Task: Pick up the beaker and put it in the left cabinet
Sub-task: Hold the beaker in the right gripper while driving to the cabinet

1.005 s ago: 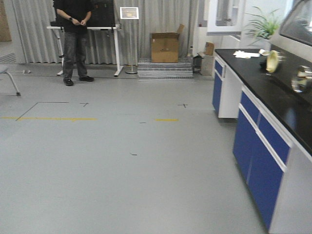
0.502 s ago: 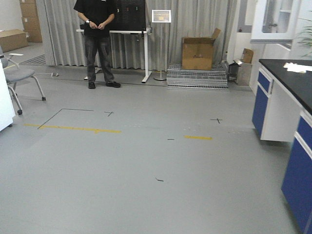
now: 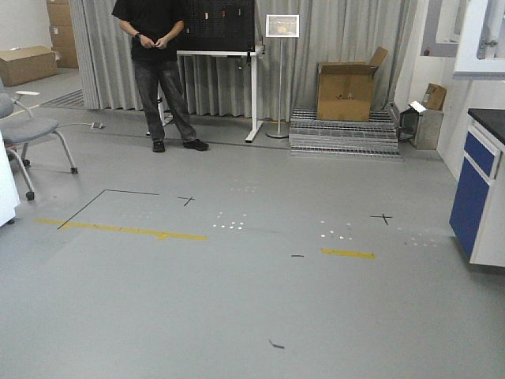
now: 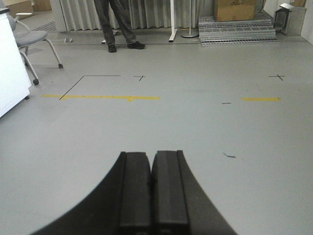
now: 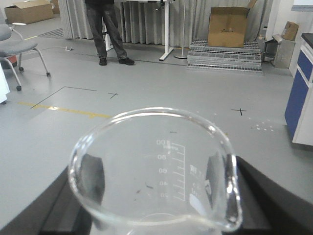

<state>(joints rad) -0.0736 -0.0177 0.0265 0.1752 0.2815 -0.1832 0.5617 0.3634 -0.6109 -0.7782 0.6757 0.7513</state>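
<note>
Between the two dark fingers [image 5: 93, 176] of the right gripper [image 5: 154, 183] sits one clear glass beaker [image 5: 161, 147]. It is upright, its open rim faces the wrist camera, and one column of white scale marks runs down its far wall. One finger presses on each side, so this claw is clamped on the beaker, which is held above the grey floor [image 3: 237, 316].

The left gripper [image 4: 152, 191] carries nothing. Its two black pads [image 4: 134, 191] meet with no gap, so it is closed and empty, also above the floor.

The front view shows an open room. One person [image 3: 162, 63] in dark clothes stands at the back, hands together, head cut off by the top edge. One grey chair [image 3: 31, 130] stands at the left edge. One large open cardboard box [image 3: 345, 91] rests on one low set of grated steps [image 3: 343, 130]. One sign on a pole [image 3: 282, 26] stands just left of the steps. One blue-fronted counter [image 3: 477, 189] shows at the right edge. On the floor lie two yellow tape strips [image 3: 126, 230] and two black crosses [image 3: 381, 218].
</note>
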